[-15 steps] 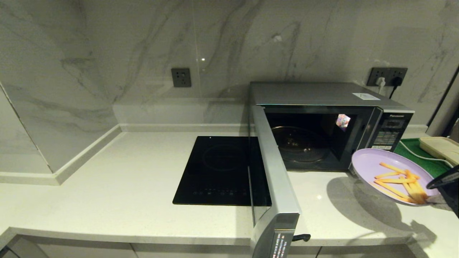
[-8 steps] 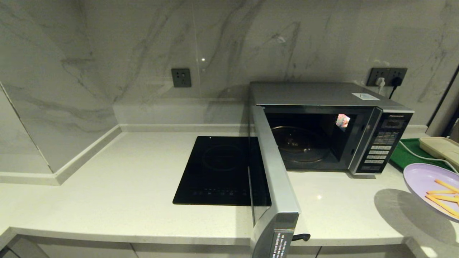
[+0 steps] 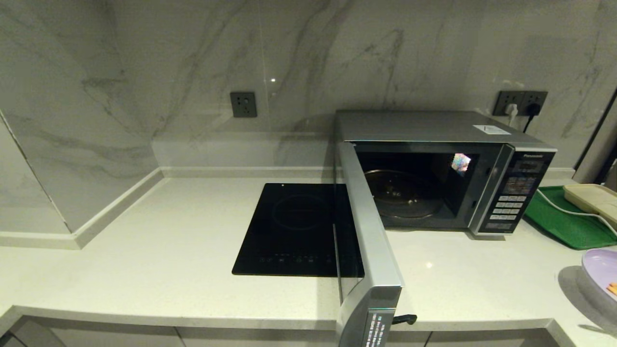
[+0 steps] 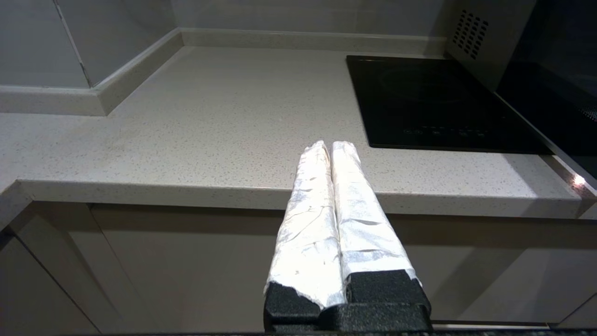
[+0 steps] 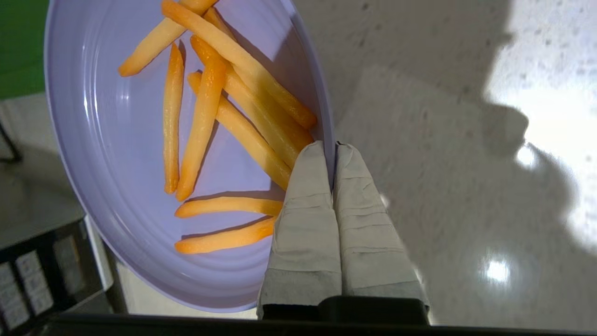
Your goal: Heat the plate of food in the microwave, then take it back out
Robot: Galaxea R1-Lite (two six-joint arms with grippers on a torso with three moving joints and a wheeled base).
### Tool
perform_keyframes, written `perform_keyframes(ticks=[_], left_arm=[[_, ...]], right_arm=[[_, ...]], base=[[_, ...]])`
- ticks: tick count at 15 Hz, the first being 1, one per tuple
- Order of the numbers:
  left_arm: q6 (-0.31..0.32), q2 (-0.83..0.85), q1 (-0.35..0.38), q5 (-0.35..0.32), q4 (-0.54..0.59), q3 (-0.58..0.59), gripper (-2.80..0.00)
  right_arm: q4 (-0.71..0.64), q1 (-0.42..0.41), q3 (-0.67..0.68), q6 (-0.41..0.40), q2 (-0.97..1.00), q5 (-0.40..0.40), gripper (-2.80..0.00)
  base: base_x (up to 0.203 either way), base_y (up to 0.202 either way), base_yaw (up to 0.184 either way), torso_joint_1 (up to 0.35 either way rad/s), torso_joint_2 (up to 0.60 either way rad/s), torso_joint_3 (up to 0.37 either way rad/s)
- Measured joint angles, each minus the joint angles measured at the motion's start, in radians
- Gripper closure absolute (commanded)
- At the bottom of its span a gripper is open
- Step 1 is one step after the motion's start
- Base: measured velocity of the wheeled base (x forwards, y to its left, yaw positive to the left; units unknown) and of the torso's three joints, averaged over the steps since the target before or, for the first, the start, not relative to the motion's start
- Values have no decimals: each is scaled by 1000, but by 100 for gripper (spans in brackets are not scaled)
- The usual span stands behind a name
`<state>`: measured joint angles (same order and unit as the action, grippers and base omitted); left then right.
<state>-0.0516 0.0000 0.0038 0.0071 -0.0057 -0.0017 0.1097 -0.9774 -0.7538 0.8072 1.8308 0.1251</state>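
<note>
At head view's right edge, plate point(image 3: 600, 279) has slid from in front of microwave point(image 3: 446, 168) w/ door open; probably the take-out leg. L wrist: left gripper point(image 4: 332, 147) pressed together, empty, parked by counter point(image 4: 210, 126). R wrist: right gripper point(image 5: 332, 148) pinches plate point(image 5: 116, 154) rim, fries inboard of fingers point(image 5: 308, 196).
</note>
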Motion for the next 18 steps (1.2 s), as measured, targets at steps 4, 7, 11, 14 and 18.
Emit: perform_keyframes(ticks=[4,7,11,14,18], left_arm=[[0,0,0,0,0,0,0],[0,0,0,0,0,0,0],[0,0,0,0,0,0,0],[0,0,0,0,0,0,0],[0,0,0,0,0,0,0]], right_arm=[[64,-25,1,-20,82,1,0],[111,-36,2,-45,124,1,0],[176,-49,3,-72,168,1,0],[196,-52,4,-72,190,2,0],[199,-52,4,-72,209,21,-280]], base=[[0,0,0,0,0,0],[0,0,0,0,0,0],[0,0,0,0,0,0],[0,0,0,0,0,0],[0,0,0,0,0,0]])
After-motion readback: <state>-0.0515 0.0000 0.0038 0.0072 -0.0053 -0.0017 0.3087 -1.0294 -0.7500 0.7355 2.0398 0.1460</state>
